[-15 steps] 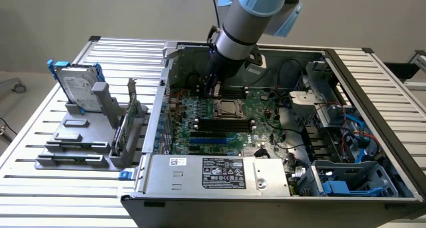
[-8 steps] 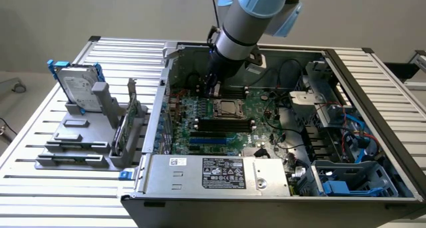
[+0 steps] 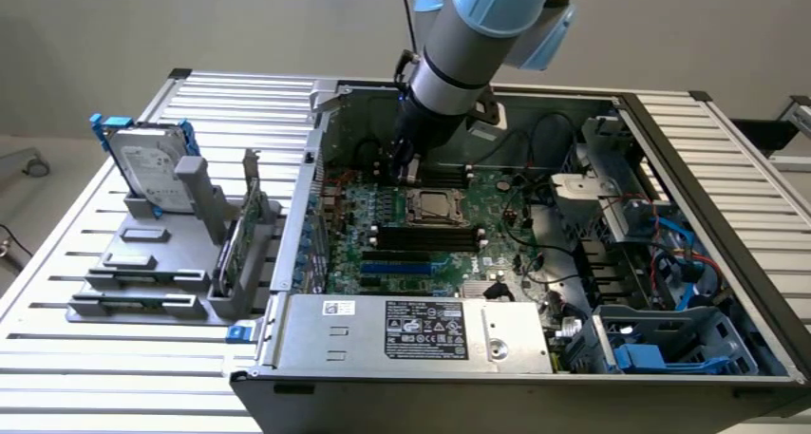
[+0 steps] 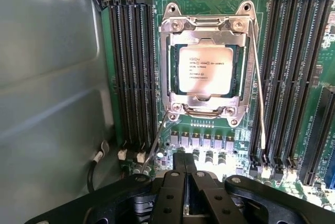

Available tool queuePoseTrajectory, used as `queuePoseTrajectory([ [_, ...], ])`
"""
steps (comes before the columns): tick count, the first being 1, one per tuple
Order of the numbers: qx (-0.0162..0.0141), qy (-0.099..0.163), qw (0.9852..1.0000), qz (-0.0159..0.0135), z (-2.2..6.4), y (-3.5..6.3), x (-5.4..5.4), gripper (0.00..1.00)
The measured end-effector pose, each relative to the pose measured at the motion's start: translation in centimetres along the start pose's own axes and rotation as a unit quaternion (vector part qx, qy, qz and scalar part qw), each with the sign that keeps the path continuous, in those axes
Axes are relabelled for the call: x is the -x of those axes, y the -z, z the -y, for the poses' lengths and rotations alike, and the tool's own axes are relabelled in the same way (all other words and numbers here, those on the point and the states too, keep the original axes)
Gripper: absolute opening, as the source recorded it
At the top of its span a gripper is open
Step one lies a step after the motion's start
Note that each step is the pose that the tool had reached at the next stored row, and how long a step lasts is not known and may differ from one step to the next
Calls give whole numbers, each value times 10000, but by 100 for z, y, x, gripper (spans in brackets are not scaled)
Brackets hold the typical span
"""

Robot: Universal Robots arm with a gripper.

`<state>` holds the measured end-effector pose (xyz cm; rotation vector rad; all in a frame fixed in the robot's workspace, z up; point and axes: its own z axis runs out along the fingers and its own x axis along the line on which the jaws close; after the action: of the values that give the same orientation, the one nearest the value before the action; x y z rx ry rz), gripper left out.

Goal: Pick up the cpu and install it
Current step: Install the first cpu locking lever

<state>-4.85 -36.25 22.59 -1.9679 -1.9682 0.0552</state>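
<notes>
Already, one cpu [image 4: 205, 70] in socket [image 4: 205, 26], fingers [image 4: 174, 190] together

It looked like a robotics lab set up for computer assembly work. A desk [image 3: 76, 358] of ribbed aluminium slats stood against plain grey walls [image 3: 190, 26]. On it lay an opened computer case [image 3: 507, 401] with its motherboard [image 3: 380, 216] exposed and the cpu [image 4: 205, 69] sitting in its socket. Just beside the case, a grey slotted fixture [image 3: 152, 263] held a hard drive [image 3: 150, 163] upright. An industrial robot arm [image 3: 462, 59] with pale blue joint caps reached down into the case.
</notes>
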Motion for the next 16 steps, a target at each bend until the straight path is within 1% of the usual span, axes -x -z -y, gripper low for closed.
queuePoseTrajectory([
  [16, -8, 70, 9997, -246, 2, 7, 5, 11],
])
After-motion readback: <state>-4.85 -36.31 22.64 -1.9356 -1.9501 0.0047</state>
